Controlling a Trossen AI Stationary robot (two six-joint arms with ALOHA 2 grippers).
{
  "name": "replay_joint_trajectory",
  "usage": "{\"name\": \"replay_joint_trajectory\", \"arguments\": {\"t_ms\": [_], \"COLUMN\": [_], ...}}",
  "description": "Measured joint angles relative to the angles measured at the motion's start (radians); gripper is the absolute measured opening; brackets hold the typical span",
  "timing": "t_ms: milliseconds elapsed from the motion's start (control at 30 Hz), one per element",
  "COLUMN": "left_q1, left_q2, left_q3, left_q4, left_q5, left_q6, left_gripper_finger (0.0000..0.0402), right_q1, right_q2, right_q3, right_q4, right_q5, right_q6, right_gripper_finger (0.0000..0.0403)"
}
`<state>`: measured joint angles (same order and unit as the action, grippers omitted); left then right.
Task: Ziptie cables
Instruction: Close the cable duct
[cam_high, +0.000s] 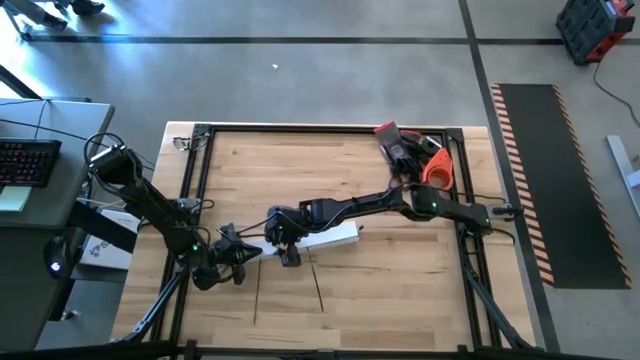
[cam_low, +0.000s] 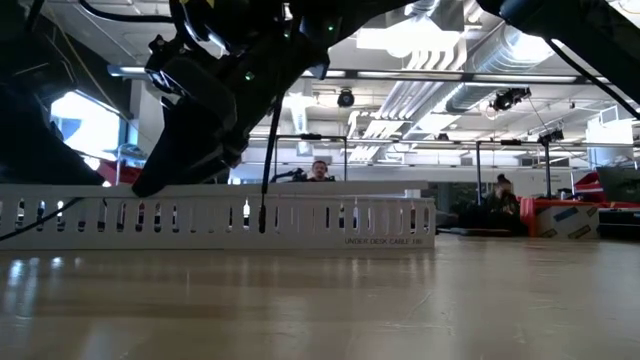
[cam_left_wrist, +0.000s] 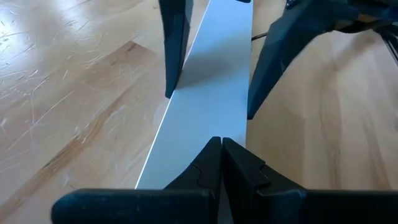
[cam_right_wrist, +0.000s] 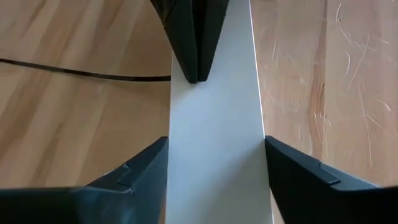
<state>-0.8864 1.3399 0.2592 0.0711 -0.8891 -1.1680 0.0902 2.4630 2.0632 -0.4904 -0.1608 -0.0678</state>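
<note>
A white slotted duct (cam_high: 335, 237) lies flat on the wooden table, printed side toward the low camera (cam_low: 220, 215). My right gripper (cam_right_wrist: 216, 146) reaches in from the right and straddles the duct near its left part. My left gripper (cam_left_wrist: 221, 142) is shut, its tips right over the duct's top face, close in front of the right fingers (cam_left_wrist: 174, 62). Two thin dark zipties (cam_high: 258, 290) (cam_high: 315, 282) lie on the wood nearer the front edge, and another dark strip (cam_right_wrist: 81, 73) lies beside the duct. Cables show along my arms in these views. My right gripper has one finger against each long side of the duct (cam_right_wrist: 177, 162), across its width. The fingers slant down from the table's right. The duct stays flat on the table. My left gripper's shut tips stand at the duct's top face (cam_right_wrist: 198, 87); I cannot tell whether they touch.
Red, black and orange items (cam_high: 412, 152) sit at the table's far right corner. A black frame (cam_high: 200, 135) borders the table. Bare wood lies in front of the duct (cam_high: 380, 290). People sit in the room beyond (cam_low: 320, 170).
</note>
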Motion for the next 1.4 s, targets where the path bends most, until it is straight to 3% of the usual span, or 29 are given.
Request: {"name": "replay_joint_trajectory", "arguments": {"t_ms": [133, 233, 433, 567, 733, 900, 1033, 1133, 1400], "left_q1": [0.000, -0.004, -0.025, -0.022, 0.004, 0.083, 0.169, 0.210, 0.256], "left_q2": [0.001, 0.002, -0.025, -0.078, -0.139, -0.154, -0.148, -0.149, -0.149], "left_q3": [0.000, 0.000, 0.019, 0.057, 0.105, 0.139, 0.139, 0.140, 0.140], "left_q4": [0.000, 0.002, -0.003, -0.028, -0.015, 0.005, 0.037, 0.047, 0.054], "left_q5": [0.000, -0.002, -0.007, 0.014, -0.039, -0.044, 0.033, 0.076, 0.119], "left_q6": [0.001, 0.002, 0.085, 0.208, 0.365, 0.509, 0.595, 0.627, 0.660], "left_gripper_finger": [0.0000, 0.0000, 0.0000, 0.0000, 0.0000, 0.0000, 0.0000, 0.0000, 0.0000], "right_q1": [0.001, 0.001, 0.000, -0.002, 0.022, 0.064, 0.087, 0.090, 0.070], "right_q2": [0.002, -0.015, -0.138, -0.202, -0.207, -0.168, -0.130, -0.096, -0.065], "right_q3": [0.029, 0.060, 0.082, 0.084, 0.083, 0.082, 0.082, 0.082, 0.082], "right_q4": [-0.012, -0.047, -0.236, -0.407, -0.574, -0.553, -0.495, -0.489, -0.485], "right_q5": [-0.006, 0.000, 0.109, 0.116, 0.113, 0.101, 0.148, 0.230, 0.275], "right_q6": [-0.026, -0.082, -0.233, -0.278, -0.275, -0.266, -0.246, -0.247, -0.220], "right_gripper_finger": [0.0282, 0.0303, 0.0296, 0.0288, 0.0287, 0.0287, 0.0287, 0.0287, 0.0288]}}
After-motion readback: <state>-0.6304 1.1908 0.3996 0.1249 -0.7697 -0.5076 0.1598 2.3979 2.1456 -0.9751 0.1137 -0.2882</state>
